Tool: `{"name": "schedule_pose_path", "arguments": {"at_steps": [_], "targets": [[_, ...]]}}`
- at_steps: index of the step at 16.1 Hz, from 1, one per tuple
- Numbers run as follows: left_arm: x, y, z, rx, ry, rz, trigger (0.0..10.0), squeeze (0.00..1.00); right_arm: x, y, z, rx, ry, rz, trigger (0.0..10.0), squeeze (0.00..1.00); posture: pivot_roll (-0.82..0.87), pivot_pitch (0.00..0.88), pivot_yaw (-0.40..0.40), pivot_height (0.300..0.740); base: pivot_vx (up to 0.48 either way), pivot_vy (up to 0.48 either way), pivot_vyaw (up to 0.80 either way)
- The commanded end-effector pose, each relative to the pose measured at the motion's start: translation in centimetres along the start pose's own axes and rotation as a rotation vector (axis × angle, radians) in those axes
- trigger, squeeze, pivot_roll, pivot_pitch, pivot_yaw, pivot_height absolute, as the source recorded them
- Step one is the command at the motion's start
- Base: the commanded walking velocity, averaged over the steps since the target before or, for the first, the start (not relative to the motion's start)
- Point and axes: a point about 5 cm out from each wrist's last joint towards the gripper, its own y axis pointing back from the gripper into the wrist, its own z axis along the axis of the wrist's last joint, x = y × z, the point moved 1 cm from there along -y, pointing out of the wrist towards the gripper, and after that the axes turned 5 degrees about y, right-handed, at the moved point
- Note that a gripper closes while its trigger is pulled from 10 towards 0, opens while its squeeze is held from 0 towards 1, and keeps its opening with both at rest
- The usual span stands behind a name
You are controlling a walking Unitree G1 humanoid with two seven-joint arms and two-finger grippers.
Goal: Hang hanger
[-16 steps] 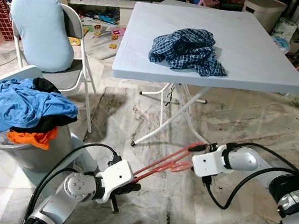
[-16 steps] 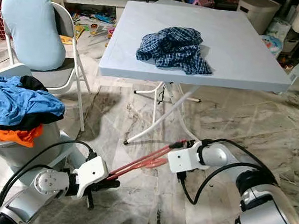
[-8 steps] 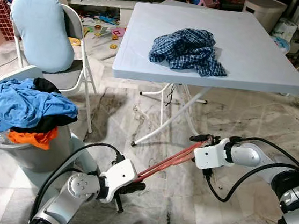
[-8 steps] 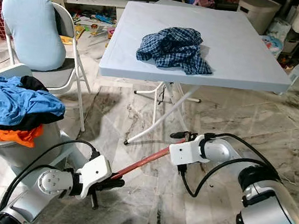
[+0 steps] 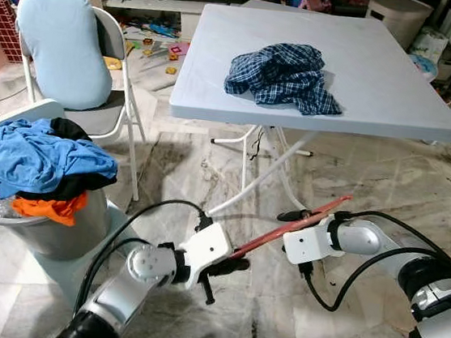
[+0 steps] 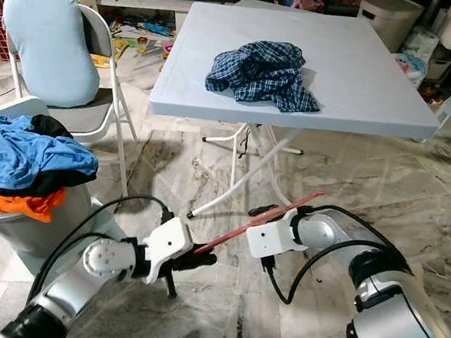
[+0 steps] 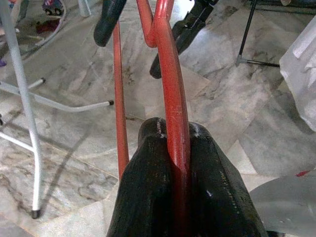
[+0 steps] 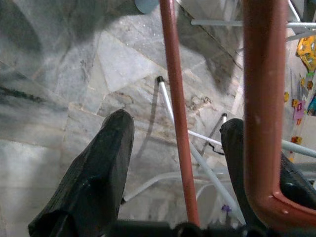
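Red plastic runs low across your frame: the hanger [image 5: 288,227] slants between your two arms above the marble floor [image 5: 215,331], just in front of the folding surface [image 5: 397,91].

At far left you see a folding chair [image 5: 109,82] with a pale blue cushion [image 5: 61,40] leaning on it, and below it a grey laundry bin [image 5: 36,225] heaped with blue, black and orange clothes [image 5: 43,160].

Next, your left pincer [image 5: 231,266] sits low above the floor, its two black fingers [image 7: 148,197] pressed together on one red bar of the hanger, the bar wedged in the seam between them in the left wrist view.

From there the hanger rises toward the right, passing in front of the surface's white legs [image 5: 266,174].

Your right pincer [image 5: 300,216] is at the hanger's upper end with its fingers [image 8: 98,173] spread wide; in the right wrist view one thin red bar runs through the gap and a thicker curved bar lies against the far finger, and you cannot tell whether it is gripped.

Up on the surface, a crumpled dark blue plaid shirt [image 5: 283,76] lies near the middle.
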Motion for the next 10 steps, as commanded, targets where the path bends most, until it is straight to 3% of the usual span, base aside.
{"name": "schedule_pose_path", "arguments": {"at_steps": [1,3,5,6,7,10], "targets": [[-0.6,-1.0,2.5,-0.087,-0.086,-0.064,10.0,0.0,-0.3,0.1,-0.4,0.038,0.02,0.0,10.0,0.0,-0.04,0.038,0.01,0.74,0.0,0.0,0.0],[-0.8,-1.1,2.3,-0.083,-0.086,-0.074,10.0,0.0,-1.2,0.4,-0.9,0.085,0.025,-0.068,10.0,0.0,-0.04,0.041,0.013,0.74,0.0,0.0,0.0],[-1.0,-1.0,1.5,-0.057,-0.089,-0.065,10.0,0.0,-3.8,1.2,-1.6,0.154,0.047,-0.241,10.0,0.0,-0.04,0.044,0.011,0.74,0.0,0.0,0.0],[-0.9,-1.0,1.3,-0.053,-0.088,-0.057,10.0,0.0,-4.4,1.5,-1.7,0.161,0.051,-0.271,10.0,0.85,-0.03,0.044,0.009,0.74,0.0,0.0,0.0],[-0.6,-1.0,1.2,-0.048,-0.084,-0.038,10.0,0.0,-5.0,1.8,-1.8,0.168,0.057,-0.301,10.0,1.0,-0.03,0.045,0.008,0.74,0.0,0.0,0.0],[1.4,-1.1,1.8,-0.081,-0.104,0.096,10.0,0.0,-6.6,2.9,-2.1,0.204,0.134,-0.417,10.0,1.0,-0.03,0.045,0.006,0.74,0.0,0.0,0.0]]}}
